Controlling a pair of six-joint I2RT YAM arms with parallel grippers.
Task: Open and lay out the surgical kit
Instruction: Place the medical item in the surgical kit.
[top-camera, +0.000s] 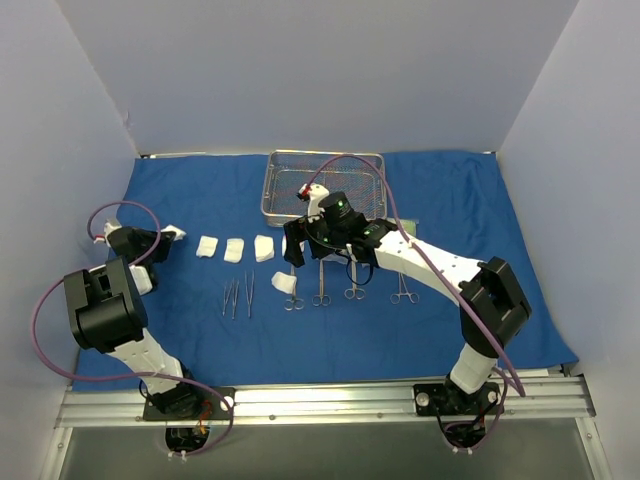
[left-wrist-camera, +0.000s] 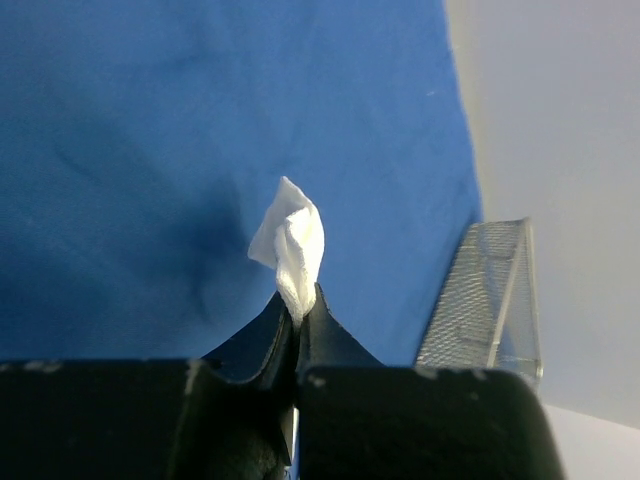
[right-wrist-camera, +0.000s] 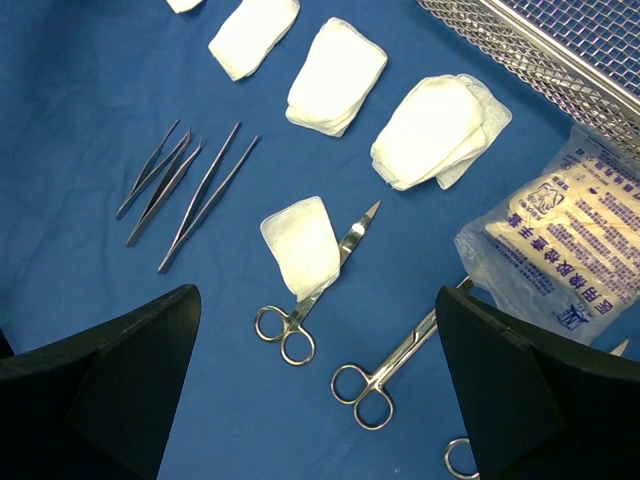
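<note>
The blue drape (top-camera: 480, 200) lies spread over the table, with the wire-mesh tray (top-camera: 322, 185) at the back centre. My left gripper (top-camera: 166, 238) is shut on a white gauze pad (left-wrist-camera: 290, 245), held just above the cloth at the left end of a row of gauze pads (top-camera: 233, 250). My right gripper (right-wrist-camera: 318, 300) hangs open over the scissors (right-wrist-camera: 345, 240), holding nothing. A gauze pad (right-wrist-camera: 302, 245) lies across those scissors. The tweezers (right-wrist-camera: 185, 185) lie to their left, and a clear packet (right-wrist-camera: 560, 245) lies under the right finger.
More ring-handled instruments (top-camera: 403, 290) lie in a row right of the scissors. The tray's corner (left-wrist-camera: 485, 300) shows to the right in the left wrist view. Grey walls close in the table on three sides.
</note>
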